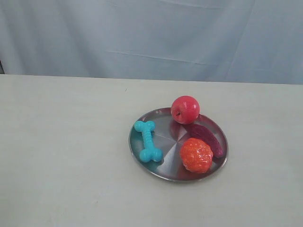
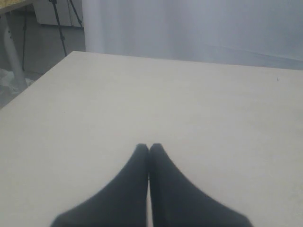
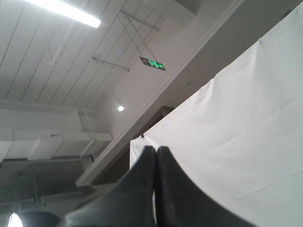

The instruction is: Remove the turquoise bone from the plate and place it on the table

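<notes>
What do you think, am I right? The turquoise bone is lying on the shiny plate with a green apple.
Not quite. The apple is red, not green, as the exterior view shows. The turquoise bone does lie on the shiny plate with it.

Plate [image 1: 130, 142]: one, round and silver.
Turquoise bone [image 1: 147, 141]: one, on the plate.
Red apple [image 1: 185, 109]: one.
Orange ridged fruit [image 1: 196, 155]: one.
Purple vegetable [image 1: 209, 137]: one, long and dark.
Toys on the plate: four in all.
Table [image 1: 61, 156]: one, cream-coloured.
Grippers: two, the left gripper [image 2: 149, 147] and the right gripper [image 3: 155, 150], each with two dark fingers.
</notes>
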{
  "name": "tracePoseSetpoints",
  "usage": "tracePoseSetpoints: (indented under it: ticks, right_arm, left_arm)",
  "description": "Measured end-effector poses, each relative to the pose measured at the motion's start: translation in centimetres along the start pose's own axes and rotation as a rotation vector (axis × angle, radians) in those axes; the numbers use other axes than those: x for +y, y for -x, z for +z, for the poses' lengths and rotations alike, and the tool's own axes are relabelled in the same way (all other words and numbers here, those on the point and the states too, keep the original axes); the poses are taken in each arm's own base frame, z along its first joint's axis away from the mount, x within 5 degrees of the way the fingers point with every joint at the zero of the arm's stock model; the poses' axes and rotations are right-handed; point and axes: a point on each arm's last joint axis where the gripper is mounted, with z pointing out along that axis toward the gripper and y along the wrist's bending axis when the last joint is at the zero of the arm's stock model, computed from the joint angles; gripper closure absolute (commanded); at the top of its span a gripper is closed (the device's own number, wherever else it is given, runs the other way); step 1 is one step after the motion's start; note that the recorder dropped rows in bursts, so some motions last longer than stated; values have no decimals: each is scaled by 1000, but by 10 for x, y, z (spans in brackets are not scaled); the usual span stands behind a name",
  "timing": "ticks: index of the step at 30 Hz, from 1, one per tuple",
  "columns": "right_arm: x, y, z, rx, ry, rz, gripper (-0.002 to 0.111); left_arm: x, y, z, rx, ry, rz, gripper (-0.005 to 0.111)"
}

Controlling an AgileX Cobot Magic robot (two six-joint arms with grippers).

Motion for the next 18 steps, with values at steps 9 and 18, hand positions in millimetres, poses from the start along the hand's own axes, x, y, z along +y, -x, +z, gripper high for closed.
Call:
tracePoseSetpoints:
  ticks: [9,18]
  right_arm:
    - [18,18,19,7,15,-155,109]
    - [11,37,184,539,-232,-709,109]
  left_arm:
    - [0,0,0,0,0,0,107]
    - [0,0,0,0,0,0,107]
